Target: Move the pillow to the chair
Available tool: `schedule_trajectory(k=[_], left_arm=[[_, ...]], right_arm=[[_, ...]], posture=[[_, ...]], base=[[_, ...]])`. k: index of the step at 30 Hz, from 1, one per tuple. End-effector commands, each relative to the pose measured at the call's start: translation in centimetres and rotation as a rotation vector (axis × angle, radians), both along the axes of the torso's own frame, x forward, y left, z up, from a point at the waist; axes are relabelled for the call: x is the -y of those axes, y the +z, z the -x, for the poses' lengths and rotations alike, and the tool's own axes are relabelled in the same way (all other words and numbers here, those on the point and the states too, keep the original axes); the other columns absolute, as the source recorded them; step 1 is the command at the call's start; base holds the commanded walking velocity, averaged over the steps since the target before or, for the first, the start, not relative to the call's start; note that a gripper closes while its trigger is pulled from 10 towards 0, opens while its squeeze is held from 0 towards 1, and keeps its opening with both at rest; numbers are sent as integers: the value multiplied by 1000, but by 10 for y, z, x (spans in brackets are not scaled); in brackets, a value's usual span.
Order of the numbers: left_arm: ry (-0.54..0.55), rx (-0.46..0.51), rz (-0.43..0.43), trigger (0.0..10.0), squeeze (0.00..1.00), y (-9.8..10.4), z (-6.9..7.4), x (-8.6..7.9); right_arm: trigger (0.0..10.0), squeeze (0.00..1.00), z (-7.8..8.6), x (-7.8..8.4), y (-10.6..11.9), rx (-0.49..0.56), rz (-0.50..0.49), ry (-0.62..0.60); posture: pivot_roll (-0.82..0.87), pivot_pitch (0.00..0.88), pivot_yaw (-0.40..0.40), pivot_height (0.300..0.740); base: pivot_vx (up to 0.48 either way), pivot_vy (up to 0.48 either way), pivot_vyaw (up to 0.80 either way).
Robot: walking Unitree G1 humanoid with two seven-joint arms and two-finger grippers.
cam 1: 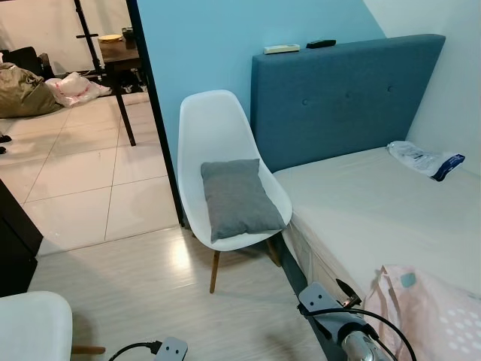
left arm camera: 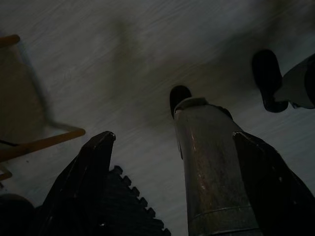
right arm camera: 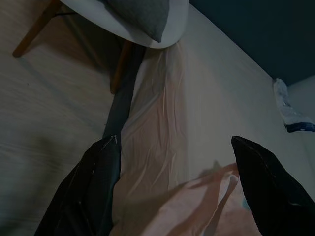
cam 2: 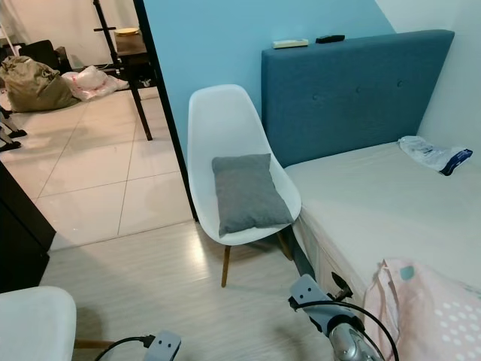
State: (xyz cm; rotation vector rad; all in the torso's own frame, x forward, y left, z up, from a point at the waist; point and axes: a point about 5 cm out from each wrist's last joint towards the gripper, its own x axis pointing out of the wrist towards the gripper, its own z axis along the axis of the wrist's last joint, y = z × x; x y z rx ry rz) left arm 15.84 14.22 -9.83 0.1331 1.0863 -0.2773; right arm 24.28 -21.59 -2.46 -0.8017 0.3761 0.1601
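Grey pillow (cam 1: 237, 198) lies on the white chair (cam 1: 214, 131) seat, beside the bed (cam 1: 376, 203).

head stereo facing chair (cam 1: 225, 143), left wrist camera floorward, right one bedward

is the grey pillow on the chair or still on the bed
On the chair: the grey pillow lies on the white chair's seat, leaning against its backrest, beside the bed.
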Motion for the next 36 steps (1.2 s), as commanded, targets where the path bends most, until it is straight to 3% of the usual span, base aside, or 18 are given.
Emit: schedule_trajectory(k=[1, 12, 36], left_arm=[[-8, -24, -11, 10000, 0, -2, 5, -3], [-12, -37, -18, 10000, 0, -4, 11, -7], [-47, -33, -20, 10000, 0, -4, 10, -5]], right_arm=[[10000, 0, 0, 0, 1, 12, -18, -4], [10000, 0, 3, -3, 0, 25, -25, 7], [10000, 0, 7, -1, -2, 23, -24, 5]], posture=[[-85, 0, 30, 740], [-100, 0, 38, 740], [-96, 0, 10, 740]], base=[[0, 0, 0], [0, 0, 0], [0, 0, 0]])
